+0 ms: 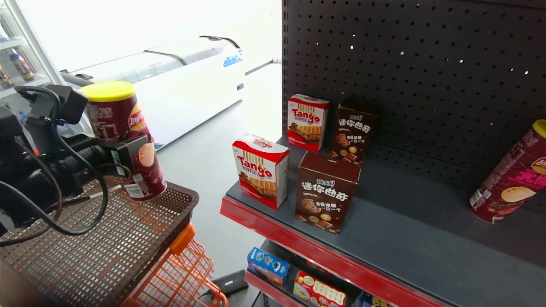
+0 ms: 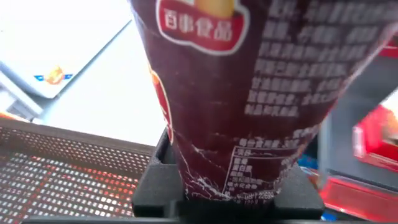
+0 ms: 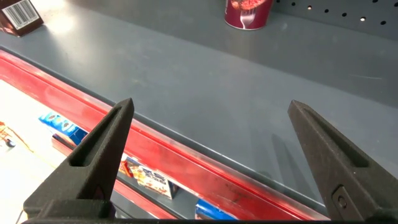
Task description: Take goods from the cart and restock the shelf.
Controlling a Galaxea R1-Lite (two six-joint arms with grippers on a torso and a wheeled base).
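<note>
My left gripper [image 1: 138, 155] is shut on a maroon chip can with a yellow lid [image 1: 121, 136], held upright above the brown mesh basket [image 1: 106, 238] of the cart. Up close, the left wrist view has the can [image 2: 249, 99] clamped between the black fingers [image 2: 155, 183]. On the grey shelf [image 1: 405, 230] stand two red-and-white wafer boxes [image 1: 261, 169] [image 1: 307, 122] and two brown cookie boxes [image 1: 326, 197] [image 1: 353, 132]. Another maroon can [image 1: 509, 177] leans at the shelf's right. My right gripper [image 3: 211, 162] hangs open above the shelf's red front edge [image 3: 186, 155], with a can [image 3: 247, 12] far behind.
A black pegboard [image 1: 418, 64] backs the shelf. A lower shelf holds small blue and red packs [image 1: 268, 265]. The orange cart frame [image 1: 179, 273] sits under the basket. A white chest freezer [image 1: 179, 81] stands behind the cart. Bare shelf lies between the cookie boxes and the leaning can.
</note>
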